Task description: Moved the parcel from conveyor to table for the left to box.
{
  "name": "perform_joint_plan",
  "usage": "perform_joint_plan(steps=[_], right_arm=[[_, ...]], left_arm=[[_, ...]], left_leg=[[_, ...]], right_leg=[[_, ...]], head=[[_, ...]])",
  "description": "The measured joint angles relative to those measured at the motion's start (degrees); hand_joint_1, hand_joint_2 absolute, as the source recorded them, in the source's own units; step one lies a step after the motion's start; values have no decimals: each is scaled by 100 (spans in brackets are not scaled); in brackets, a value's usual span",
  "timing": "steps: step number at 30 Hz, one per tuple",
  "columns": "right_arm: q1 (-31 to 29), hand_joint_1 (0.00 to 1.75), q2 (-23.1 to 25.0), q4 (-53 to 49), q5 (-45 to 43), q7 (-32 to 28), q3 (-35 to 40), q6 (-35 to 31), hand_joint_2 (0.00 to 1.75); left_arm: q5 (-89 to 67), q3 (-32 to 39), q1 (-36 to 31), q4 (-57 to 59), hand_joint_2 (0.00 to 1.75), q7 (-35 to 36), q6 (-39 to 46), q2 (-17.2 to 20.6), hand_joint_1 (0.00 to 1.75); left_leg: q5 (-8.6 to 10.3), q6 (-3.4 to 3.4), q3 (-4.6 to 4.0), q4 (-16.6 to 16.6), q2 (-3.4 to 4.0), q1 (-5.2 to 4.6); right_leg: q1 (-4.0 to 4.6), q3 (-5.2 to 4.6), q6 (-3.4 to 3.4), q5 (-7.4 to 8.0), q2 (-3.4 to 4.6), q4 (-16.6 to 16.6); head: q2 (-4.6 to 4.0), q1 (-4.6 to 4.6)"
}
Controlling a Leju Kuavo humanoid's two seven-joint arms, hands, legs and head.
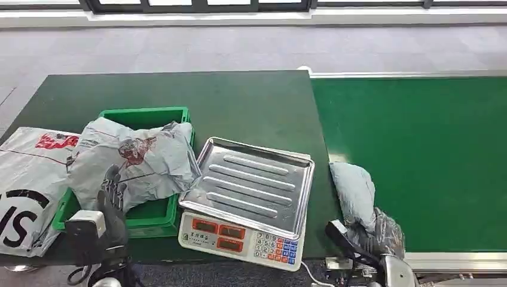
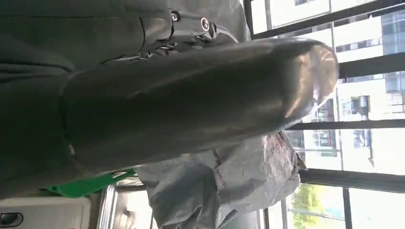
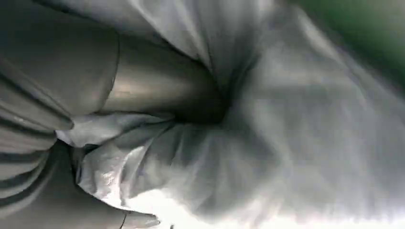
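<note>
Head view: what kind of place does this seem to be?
Probably a parcel sorting or packing station. A green conveyor belt carries a grey parcel, a weighing scale stands on the table, and a green box holds another parcel.

The right hand (image 1: 382,236) sits low at the near right, at the near edge of the conveyor, its fingers dug into a grey parcel (image 1: 357,194); in the right wrist view the thick thumb (image 3: 162,90) presses into the crumpled film. The left hand (image 1: 113,194) is raised at the near left, dark fingers pointing up and away, slightly apart, holding nothing.
</note>
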Motion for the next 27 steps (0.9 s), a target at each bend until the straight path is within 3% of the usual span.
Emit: perform_joint_plan(steps=[2,7,10,14,19,22,25,27], right_arm=[[152,175,126,-790,-471,-431,48,-893,175],[526,175,280,-2493,-1249,-1355,304,-2223,175],[655,175,319,-3014,-1454,-1580,406,-2377,175],[748,175,514,-3423,-2108,-2754,420,-2397,175],[834,175,826,-3786,-2619,-3615,420,-2401,175],[747,175,843,-3770,-2676,-3360,468,-2362,175],[179,175,782,-3215,-2517,-2662,649,-1877,175],[-243,175,774,-2635,-2414,-2532,774,-1737,175]], left_arm=[[-2,37,99,-89,0,-83,11,-63,0],[-31,66,208,-177,0,-225,68,-136,0],[-52,66,217,-185,0,-266,100,-149,0],[-55,66,227,-227,0,-380,168,-151,0],[-55,63,230,-227,0,-398,236,-151,0],[-50,57,208,-212,0,-413,216,-151,0],[-37,9,74,-123,0,-411,116,-151,0],[-15,-61,-12,-46,0,-409,109,-145,0]], left_leg=[[16,-4,-3,1,-16,1],[5,-6,-2,-1,-26,2],[-3,-6,1,-1,-20,2],[-2,-4,1,-1,-22,0],[-1,-5,6,-1,-20,1],[-1,-5,6,-2,-17,2],[-3,-6,-23,-4,2,2],[-1,-5,16,-2,14,0]], right_leg=[[0,-22,-1,5,-12,1],[2,-15,-4,-9,-24,1],[2,-13,-6,-13,-22,1],[0,-12,-5,-12,-23,1],[1,-8,-6,-11,-23,1],[2,-5,-6,-11,-23,1],[2,4,-6,-10,1,1],[0,2,-2,-4,11,1]], head=[[0,2],[0,2],[0,2],[0,2],[0,2],[0,2],[0,2],[0,2]])
